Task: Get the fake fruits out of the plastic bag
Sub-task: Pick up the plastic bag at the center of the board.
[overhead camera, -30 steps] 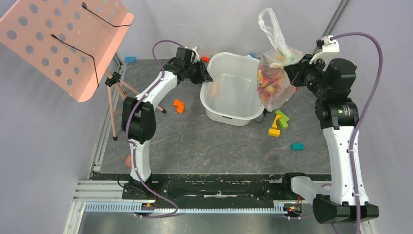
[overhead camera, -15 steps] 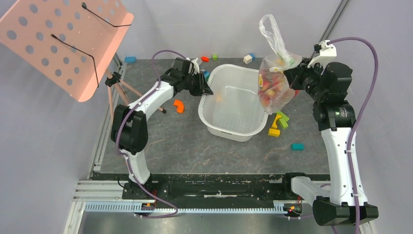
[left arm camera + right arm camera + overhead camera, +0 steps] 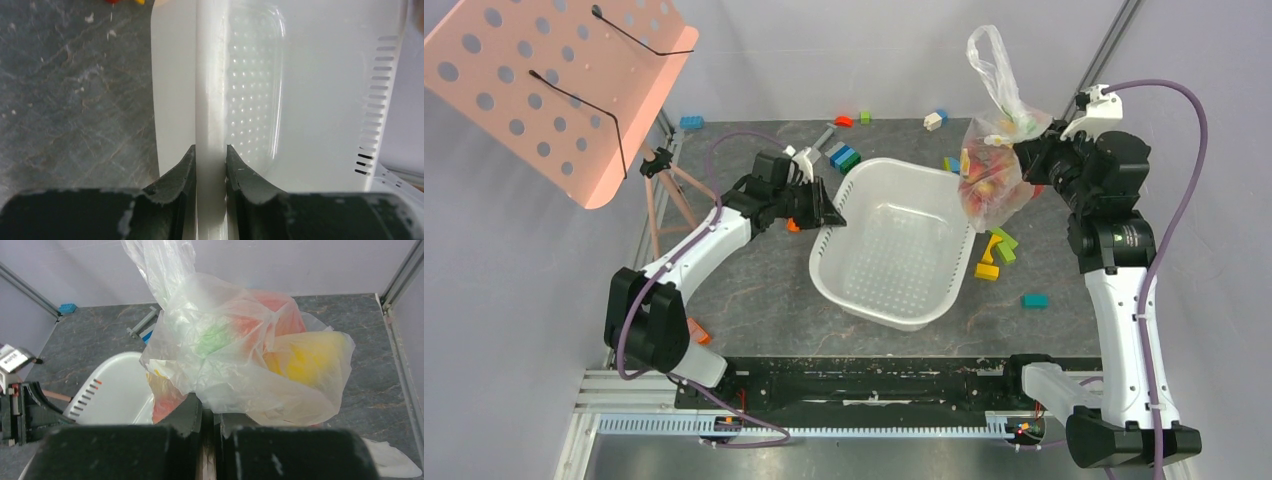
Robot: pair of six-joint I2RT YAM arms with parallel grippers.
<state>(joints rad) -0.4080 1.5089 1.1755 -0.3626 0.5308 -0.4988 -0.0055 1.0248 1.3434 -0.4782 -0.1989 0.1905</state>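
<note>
With the left end effector [image 3: 210, 162] clamped on the rim of the white basin [image 3: 210, 75] and the right end effector [image 3: 209, 416] pinching the plastic bag [image 3: 225, 355] aloft by its far right corner, the bag should probably be upended over the basin so the fake fruits [image 3: 305, 357] inside spill into it.

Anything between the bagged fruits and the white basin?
Only the plastic bag, wrapped around the fake fruits. The right gripper pinches it in the air to the right of the white basin; the left gripper clamps the left rim.

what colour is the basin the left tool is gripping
The basin is white; the top external view shows it best.
</note>
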